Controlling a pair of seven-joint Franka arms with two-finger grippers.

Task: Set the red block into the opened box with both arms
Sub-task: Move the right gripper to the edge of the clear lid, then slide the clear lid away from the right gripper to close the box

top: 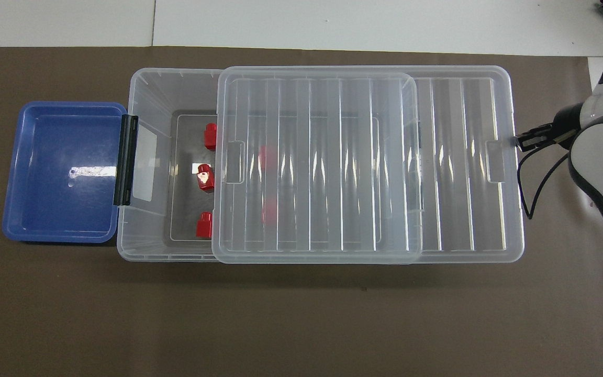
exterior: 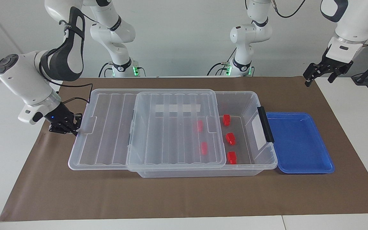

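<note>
Right gripper [exterior: 75, 130] shut, tips against the lid [exterior: 145, 127] end

The box [exterior: 251, 95] lies lengthwise along the table, its white label [exterior: 177, 108] blank; red blocks [exterior: 231, 138] stand inside; blue tray [exterior: 299, 142] beside; left gripper [exterior: 318, 75] open, empty, waiting

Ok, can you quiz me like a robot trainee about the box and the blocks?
1. True or false: the blue tray holds a red block.
2. How many red blocks are in the clear box?
3. The shut right gripper is against: A) the blue tray, B) the end of the clear lid, C) a red block.
Key: 1 false; 2 five; 3 B.
</note>
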